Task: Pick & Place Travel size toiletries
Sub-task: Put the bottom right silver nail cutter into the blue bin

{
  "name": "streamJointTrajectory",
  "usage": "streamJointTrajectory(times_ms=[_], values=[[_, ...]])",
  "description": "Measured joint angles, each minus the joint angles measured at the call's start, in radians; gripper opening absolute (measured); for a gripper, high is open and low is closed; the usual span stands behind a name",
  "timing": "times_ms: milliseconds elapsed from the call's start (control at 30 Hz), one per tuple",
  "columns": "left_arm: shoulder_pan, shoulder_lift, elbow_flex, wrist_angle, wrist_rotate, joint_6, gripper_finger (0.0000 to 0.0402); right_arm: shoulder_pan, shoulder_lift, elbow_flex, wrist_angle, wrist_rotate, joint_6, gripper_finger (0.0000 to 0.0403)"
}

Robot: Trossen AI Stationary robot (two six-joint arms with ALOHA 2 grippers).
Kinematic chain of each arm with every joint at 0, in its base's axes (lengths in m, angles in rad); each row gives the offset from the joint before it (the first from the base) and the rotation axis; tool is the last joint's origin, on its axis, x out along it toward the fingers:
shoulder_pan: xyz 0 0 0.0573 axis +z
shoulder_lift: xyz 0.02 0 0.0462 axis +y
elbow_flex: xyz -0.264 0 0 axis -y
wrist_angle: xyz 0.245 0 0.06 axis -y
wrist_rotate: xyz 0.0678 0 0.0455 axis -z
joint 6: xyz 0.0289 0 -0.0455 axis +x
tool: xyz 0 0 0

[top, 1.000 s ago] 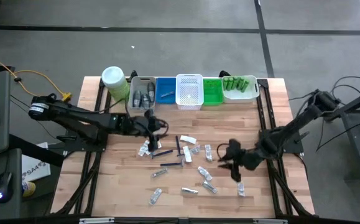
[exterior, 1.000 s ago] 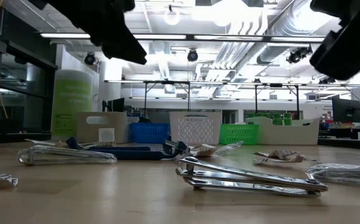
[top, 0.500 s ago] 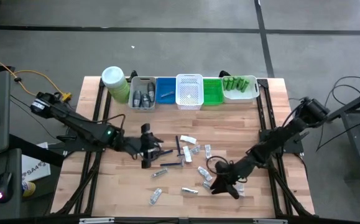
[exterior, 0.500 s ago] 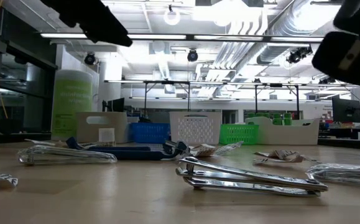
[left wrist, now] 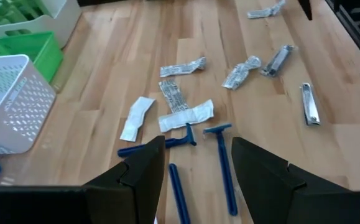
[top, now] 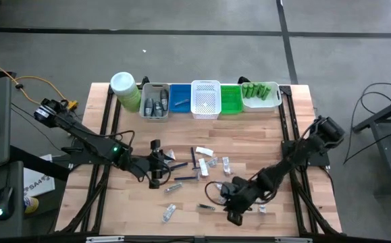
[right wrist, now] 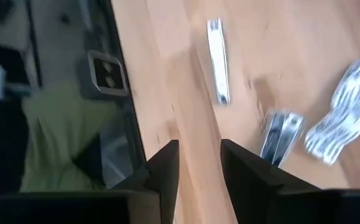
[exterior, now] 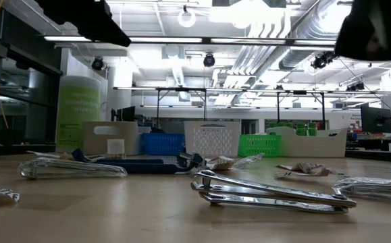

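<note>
Five bins line up: grey (top: 144, 101), blue (top: 179, 102), white (top: 206, 101), green (top: 230, 102) and pale (top: 261, 105). One pale-green jar (top: 124, 90) stands beside them. Just ahead of the left gripper (left wrist: 198, 143) lie three blue razors (left wrist: 220, 168). Farther out from it are six white sachets (left wrist: 136, 118) and two metal clippers (left wrist: 310, 102).

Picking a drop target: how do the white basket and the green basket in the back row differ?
The white basket is wider and reaches farther toward the front than the green basket. In the low view the white basket stands taller than the green basket. Both have perforated walls and sit side by side.
</note>
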Motion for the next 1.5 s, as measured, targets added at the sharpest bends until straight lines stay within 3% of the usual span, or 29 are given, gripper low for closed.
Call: streamJointTrajectory(times_ms=[200,367,500,1067,1300,1500], values=[[0.001,0.000,0.000,-0.025,0.000,0.000,0.0184,-0.010,0.096,0.027,-0.045,-0.080,0.058,0.0163],[0.002,0.000,0.000,-0.032,0.000,0.000,0.0184,-0.033,0.129,0.027,-0.124,-0.064,0.138,0.0218],[0.002,0.000,0.000,-0.038,0.000,-0.001,0.0184,-0.035,0.143,0.027,-0.172,-0.071,0.215,0.0231],[0.002,0.000,0.000,-0.068,0.017,-0.019,0.0184,0.009,0.232,0.030,-0.116,-0.072,0.318,0.0168],[0.002,0.000,0.000,-0.068,0.020,-0.023,0.0184,0.008,0.246,0.034,-0.221,-0.041,0.338,0.0130],[0.002,0.000,0.000,-0.067,0.020,-0.023,0.0184,0.008,0.248,0.032,-0.307,-0.019,0.255,0.0091]])
